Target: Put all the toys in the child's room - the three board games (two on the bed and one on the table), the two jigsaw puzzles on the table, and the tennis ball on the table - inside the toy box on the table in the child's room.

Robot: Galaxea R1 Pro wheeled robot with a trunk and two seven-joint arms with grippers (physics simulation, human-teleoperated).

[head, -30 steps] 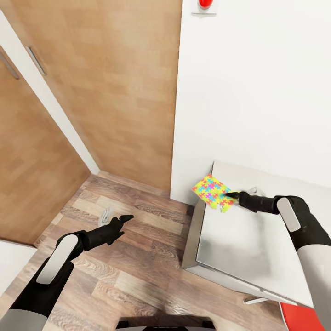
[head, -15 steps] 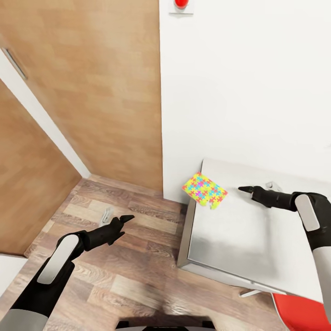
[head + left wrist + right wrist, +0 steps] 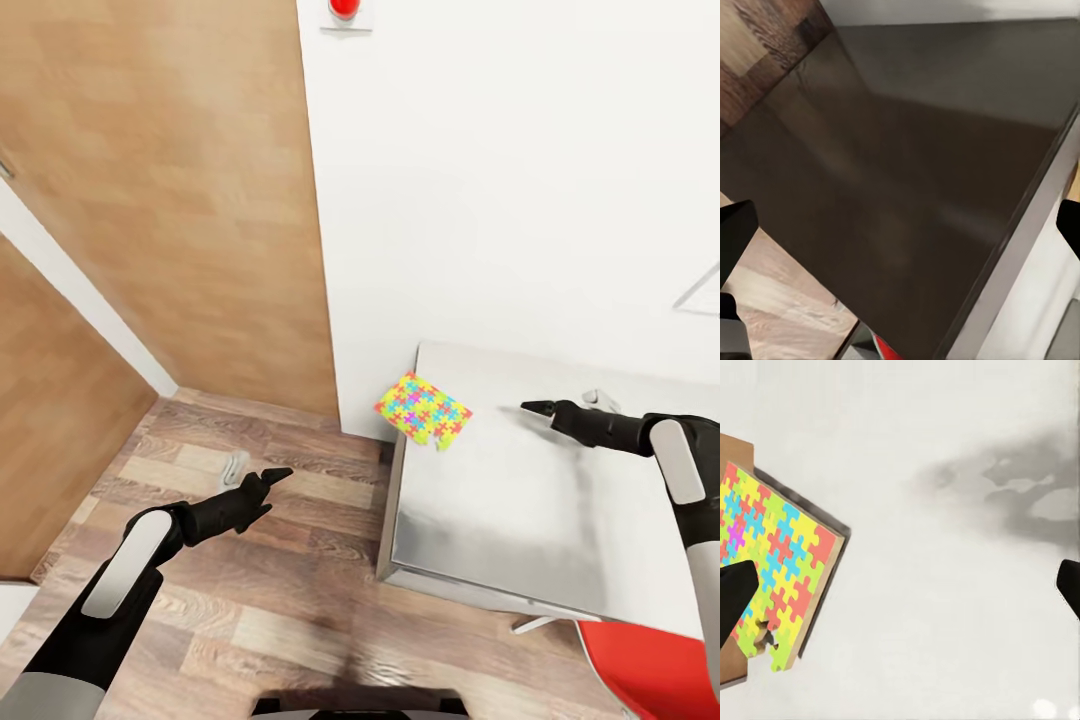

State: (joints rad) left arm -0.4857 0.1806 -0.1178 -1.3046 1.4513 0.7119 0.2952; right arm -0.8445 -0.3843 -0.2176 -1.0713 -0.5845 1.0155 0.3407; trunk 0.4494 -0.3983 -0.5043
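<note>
On the table (image 3: 500, 520), right end effector (image 3: 535, 407) has released the jigsaw puzzle (image 3: 423, 410)

Head high; right wrist near table (image 3: 945, 585)

Your head view cuts the counter (image 3: 520, 520) off at the right edge, along with a red seat (image 3: 650, 670) at the near right and a red wall fixture (image 3: 343, 10) at the top.

A wood-plank floor (image 3: 260, 590) spreads below, meeting tall wood-grain door panels (image 3: 190, 200) divided by a white strip (image 3: 90, 300). A white wall (image 3: 520, 170) carries a red round fixture (image 3: 343, 8) near its top. A red seat (image 3: 650, 670) shows in the lower corner.
</note>
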